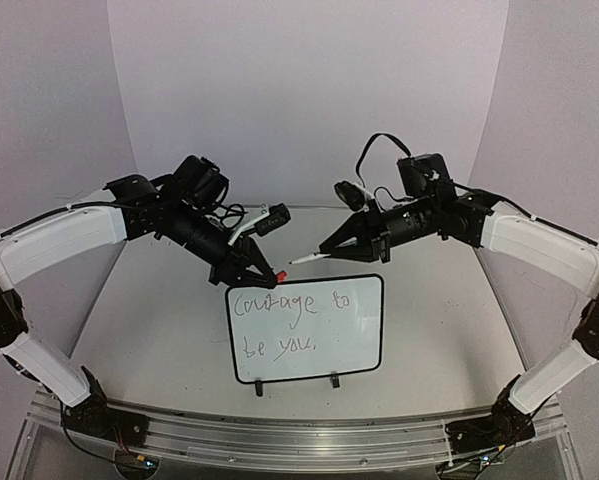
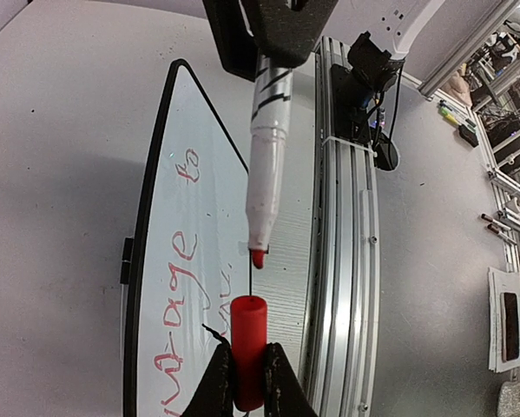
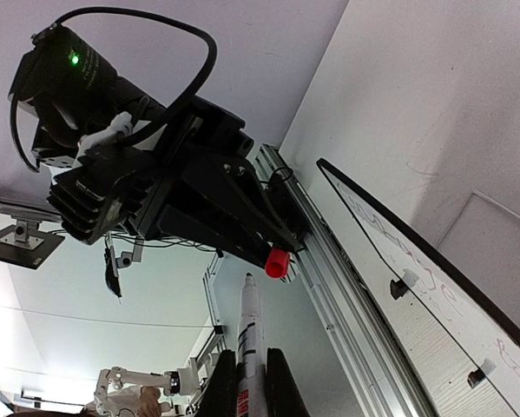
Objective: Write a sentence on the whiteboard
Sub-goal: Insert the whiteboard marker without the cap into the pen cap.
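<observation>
In the left wrist view the bottom frame edge cuts off the whiteboard [image 1: 351,340], so only part of the first line can be read there, and the cap hides part of the second. The near end of the cap [image 2: 248,326] is hidden between the fingers of the left gripper [image 1: 264,272], which is clenched on it. The rear part of the marker [image 2: 264,174] barrel is covered by the right gripper [image 1: 326,250], which grasps it firmly, so that the black-marked part, the white front section and red tip project. In the right wrist view the lettering is too faint to read. The whiteboard stands at the centre of the table [image 1: 149,310], nearer the front than the back, and its two clips [image 1: 260,385] stand on the near long edge. The sentence [image 1: 274,303] runs in two lines across most of the board, "Courage to" above "be you,", and the lower right part is unmarked. Both grippers are held in the air over the far edge of the board, one on each side of its middle. The cap's open end faces the marker tip, with a small gap between them. An aluminium rail [image 1: 299,435] runs along the near table edge, just beside the clips. Bare table surface lies to the left and right of the board. Plain backdrop walls [image 1: 309,90] enclose the left, far and right sides.
</observation>
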Motion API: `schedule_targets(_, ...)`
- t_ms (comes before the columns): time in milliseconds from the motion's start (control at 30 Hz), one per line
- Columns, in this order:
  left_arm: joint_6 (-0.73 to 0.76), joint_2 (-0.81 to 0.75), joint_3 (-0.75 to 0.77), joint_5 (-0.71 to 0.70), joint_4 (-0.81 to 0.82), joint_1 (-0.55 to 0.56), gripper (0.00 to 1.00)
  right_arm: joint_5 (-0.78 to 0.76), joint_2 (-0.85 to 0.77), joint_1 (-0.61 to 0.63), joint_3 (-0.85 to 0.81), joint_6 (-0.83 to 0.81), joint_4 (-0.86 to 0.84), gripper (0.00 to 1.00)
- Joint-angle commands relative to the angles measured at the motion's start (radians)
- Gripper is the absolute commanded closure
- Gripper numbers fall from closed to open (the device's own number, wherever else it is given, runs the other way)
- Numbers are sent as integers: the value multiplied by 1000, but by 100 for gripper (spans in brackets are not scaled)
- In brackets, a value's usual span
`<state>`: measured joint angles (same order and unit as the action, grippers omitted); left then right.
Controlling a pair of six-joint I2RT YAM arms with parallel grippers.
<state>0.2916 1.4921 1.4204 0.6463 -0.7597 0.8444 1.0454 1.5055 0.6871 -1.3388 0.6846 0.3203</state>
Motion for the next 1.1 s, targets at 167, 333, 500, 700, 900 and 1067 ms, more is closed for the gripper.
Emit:
schedule_targets(167, 12, -10, 32, 19, 14, 8, 100, 15, 22, 13, 4, -26, 3, 100)
schedule_targets(333, 10, -12, 30, 21, 19, 11, 100, 15, 26, 15, 8, -31, 9, 100)
schedule_targets(500, 9, -10, 30, 22, 20, 15, 100, 15, 28, 16, 9, -32, 12, 100)
schedule_targets(700, 9, -6, 31, 23, 22, 17, 100, 16, 29, 20, 17, -38, 20, 100)
schedule_targets(900, 10, -2, 32, 29, 20, 19, 100, 18, 34, 23, 14, -42, 23, 100)
schedule_targets(1067, 10, 4, 34, 30, 18, 21, 100, 23, 44, 25, 9, -46, 23, 100)
